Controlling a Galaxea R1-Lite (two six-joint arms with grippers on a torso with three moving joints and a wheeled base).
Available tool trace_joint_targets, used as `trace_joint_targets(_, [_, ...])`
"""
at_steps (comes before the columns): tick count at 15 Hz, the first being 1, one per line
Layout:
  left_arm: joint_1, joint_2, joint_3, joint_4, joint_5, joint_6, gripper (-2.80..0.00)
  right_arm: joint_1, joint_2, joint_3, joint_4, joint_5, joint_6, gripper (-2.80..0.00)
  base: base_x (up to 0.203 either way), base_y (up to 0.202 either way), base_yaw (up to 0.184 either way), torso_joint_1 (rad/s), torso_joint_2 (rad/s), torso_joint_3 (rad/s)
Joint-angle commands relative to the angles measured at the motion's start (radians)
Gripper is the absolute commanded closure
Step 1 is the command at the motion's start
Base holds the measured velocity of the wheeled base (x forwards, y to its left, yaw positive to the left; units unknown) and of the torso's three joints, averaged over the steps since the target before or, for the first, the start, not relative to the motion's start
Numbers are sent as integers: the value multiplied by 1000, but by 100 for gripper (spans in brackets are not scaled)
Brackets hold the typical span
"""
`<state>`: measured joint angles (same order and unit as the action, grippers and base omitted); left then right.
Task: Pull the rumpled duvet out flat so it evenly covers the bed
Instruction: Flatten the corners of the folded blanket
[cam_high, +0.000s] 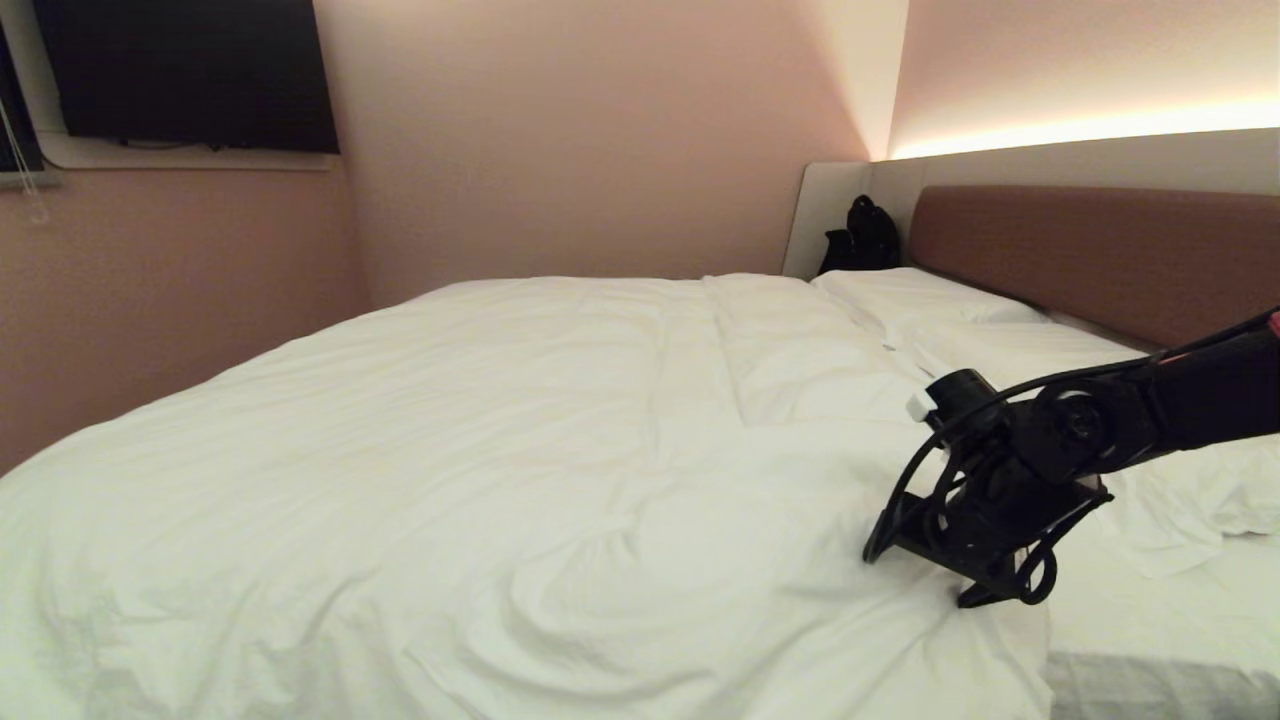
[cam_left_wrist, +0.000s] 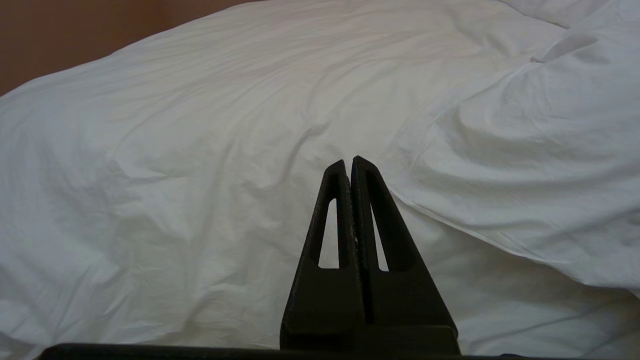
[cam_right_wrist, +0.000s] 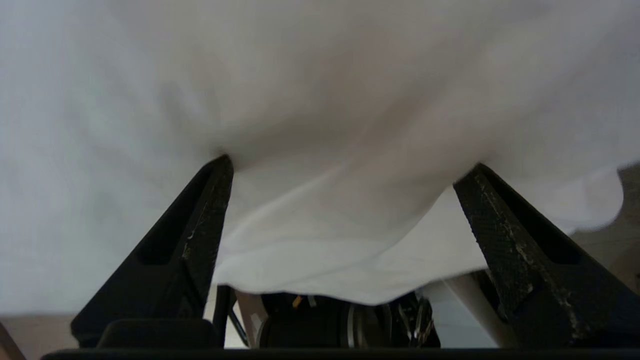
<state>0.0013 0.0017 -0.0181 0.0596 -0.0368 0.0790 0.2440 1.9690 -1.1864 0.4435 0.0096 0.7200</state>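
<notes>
**Currently: right gripper spread wide at duvet edge, left gripper clenched**

Right gripper (cam_high: 925, 570) is sitting at about 4 o'clock in the head view, pointing down at the near right edge of the duvet (cam_high: 480, 450). In the right wrist view its fingers (cam_right_wrist: 200, 235) are standing wide apart, nothing pinched between them; a fold of white duvet cloth (cam_right_wrist: 340, 165) is draping across the gap and brushing both tips, so released, not grasping.

Left gripper (cam_left_wrist: 350, 162) is showing only in its own wrist view, fingers pressed flat together, empty, hanging just above the duvet surface; touching or not, can't tell.

Duvet is lying across most of the bed (cam_high: 1100, 260), running from 9 o'clock over to roughly 3 o'clock, with creases and one swirl of folds at about 6 o'clock. Its right edge is stopping short, leaving a strip of bare sheet (cam_high: 1180, 610) at 4 o'clock. Pillows (cam_high: 920, 295) are sitting at 2 o'clock against the headboard. A dark bag (cam_high: 860, 238) is resting at 1 o'clock in the corner beside the headboard panel. A dark screen (cam_high: 190, 75) is hanging on the wall at 10 o'clock.
</notes>
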Motion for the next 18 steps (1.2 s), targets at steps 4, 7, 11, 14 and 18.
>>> trace_joint_targets(4, [0, 0, 0, 0, 0, 1, 0, -25, 158, -31, -52, -4, -71, -280, 0, 0, 0, 0, 0, 0])
trace_joint_targets(7, [0, 0, 0, 0, 0, 1, 0, -45, 222, -83, -46, -6, -88, -280, 0, 0, 0, 0, 0, 0])
trace_joint_targets(11, [0, 0, 0, 0, 0, 1, 0, -66, 292, -124, -45, -15, -115, -280, 0, 0, 0, 0, 0, 0])
trace_joint_targets(14, [0, 0, 0, 0, 0, 1, 0, -73, 318, -137, -44, -20, -117, -280, 0, 0, 0, 0, 0, 0])
trace_joint_targets(18, [0, 0, 0, 0, 0, 1, 0, -74, 307, -141, -42, -28, -140, 0, 0, 0, 0, 0, 0, 0])
